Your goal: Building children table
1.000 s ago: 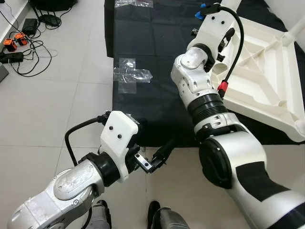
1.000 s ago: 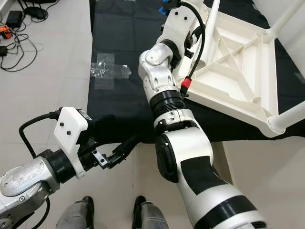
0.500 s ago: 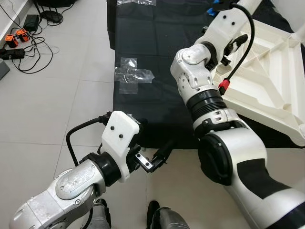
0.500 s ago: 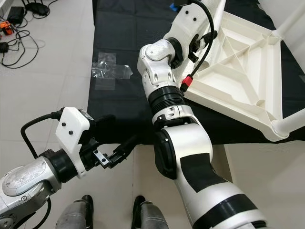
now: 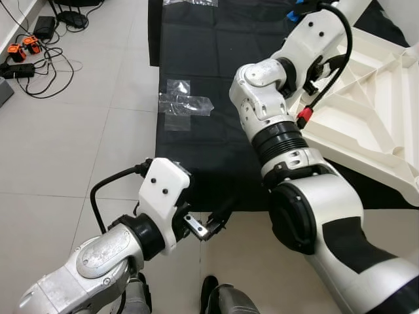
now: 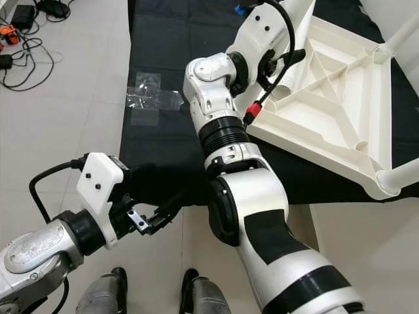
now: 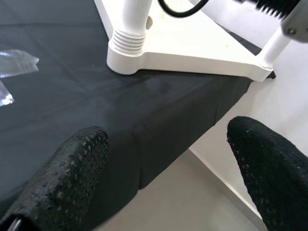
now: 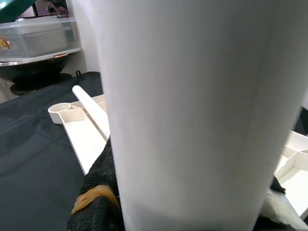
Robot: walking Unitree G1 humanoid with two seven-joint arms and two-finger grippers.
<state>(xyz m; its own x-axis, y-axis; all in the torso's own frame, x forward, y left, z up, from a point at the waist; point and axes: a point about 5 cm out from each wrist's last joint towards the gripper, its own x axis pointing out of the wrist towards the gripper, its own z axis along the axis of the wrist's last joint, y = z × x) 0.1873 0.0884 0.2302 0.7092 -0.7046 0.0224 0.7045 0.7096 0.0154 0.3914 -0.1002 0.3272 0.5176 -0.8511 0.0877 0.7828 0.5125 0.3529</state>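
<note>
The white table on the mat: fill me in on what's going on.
The table lies upside down on the black mat. The right gripper is closed around a white leg at the table's near corner. The left gripper hangs open over the mat's near edge, holding nothing. Strips of clear tape lie on the mat.

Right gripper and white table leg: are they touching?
Touching. In the right wrist view the white table leg sits clamped between the right gripper jaws.

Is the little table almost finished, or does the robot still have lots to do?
Partway, I think. The tabletop lies upside down on the black cloth with at least two legs up, one at the near corner. The right gripper grips another leg. The left gripper hangs open. Still to do: finish the legs and turn it upright.
</note>
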